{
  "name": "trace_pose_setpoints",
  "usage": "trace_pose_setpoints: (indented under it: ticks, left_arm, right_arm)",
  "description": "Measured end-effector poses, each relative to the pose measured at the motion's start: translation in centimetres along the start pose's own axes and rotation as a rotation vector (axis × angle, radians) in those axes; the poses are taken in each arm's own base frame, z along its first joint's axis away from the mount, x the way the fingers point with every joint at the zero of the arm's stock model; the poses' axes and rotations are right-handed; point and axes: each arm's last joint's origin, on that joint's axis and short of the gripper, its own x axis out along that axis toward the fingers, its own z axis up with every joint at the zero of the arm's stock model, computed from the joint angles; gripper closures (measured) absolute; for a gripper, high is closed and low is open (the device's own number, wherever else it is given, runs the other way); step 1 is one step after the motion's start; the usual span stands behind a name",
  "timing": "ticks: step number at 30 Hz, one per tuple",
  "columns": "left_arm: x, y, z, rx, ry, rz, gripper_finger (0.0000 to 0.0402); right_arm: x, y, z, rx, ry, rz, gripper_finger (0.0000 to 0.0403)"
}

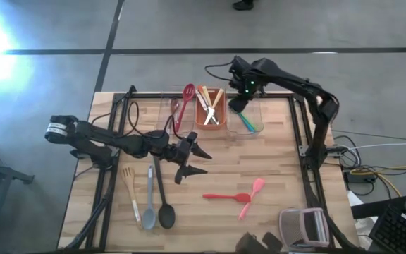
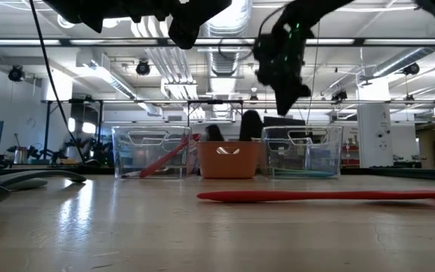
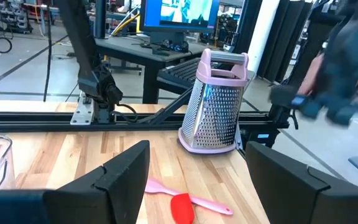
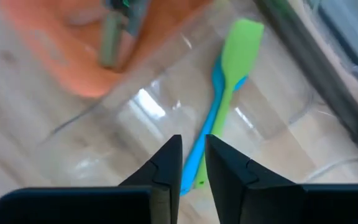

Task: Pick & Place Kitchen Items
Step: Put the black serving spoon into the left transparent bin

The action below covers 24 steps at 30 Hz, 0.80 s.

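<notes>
Overhead, the right pincer point(image 1: 240, 103) hangs above the clear bin point(image 1: 257, 111) at the far right of the bench point(image 1: 273, 169), its two fingers drawn almost together with only a thin gap and nothing between them; its wrist view looks straight down into that bin, where a green spatula point(image 4: 236, 56) and a blue spoon point(image 4: 209, 112) lie side by side on the bottom, touching along their handles; next to that bin stands an orange bin point(image 1: 210, 107) holding pale-handled metal utensils point(image 1: 211, 113), and beside that another clear bin point(image 1: 169, 106) with a red spoon point(image 1: 187, 99) leaning over its edge; the left pincer point(image 1: 189, 161) is held above the middle of the bench with its fingers spread wide and empty; beneath and beside it, toward the near left, a wooden spatula point(image 1: 128, 185), a grey spoon point(image 1: 149, 204) and a black spoon point(image 1: 163, 201) lie in a row, near one another; toward the near right a long red spatula point(image 1: 225, 196) lies flat, its end touching a pink spatula point(image 1: 252, 197) that crosses beside it; at the near right corner stands a grey-and-pink box grater point(image 3: 215, 106), upright in the left wrist view, with the pink and red spatulas on the wood in front of it.
</notes>
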Motion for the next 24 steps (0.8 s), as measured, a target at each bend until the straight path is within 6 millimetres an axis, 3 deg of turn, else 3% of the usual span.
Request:
trace_pose_setpoints:
  ticks: [6,14,19,24]
  left_arm:
    - [0.0,0.0,0.0,-0.009,0.003,0.0,0.0134]
    - [-0.1,0.0,-0.4,-0.062,0.045,0.006,0.0134]
    - [-0.8,-0.1,-0.4,-0.109,0.114,0.019,0.0134]
    - [-2.5,-0.8,-0.1,-0.169,0.254,0.072,0.0134]
  right_arm:
    - [-5.9,3.7,-3.1,-0.085,-0.119,0.032,0.0357]
    - [-12.3,9.8,-9.3,-0.184,-0.253,0.145,0.0381]
    - [-14.0,13.6,-13.2,-0.269,-0.288,0.233,0.0394]
    - [-13.2,16.7,-16.3,-0.342,-0.319,0.231,0.0394]
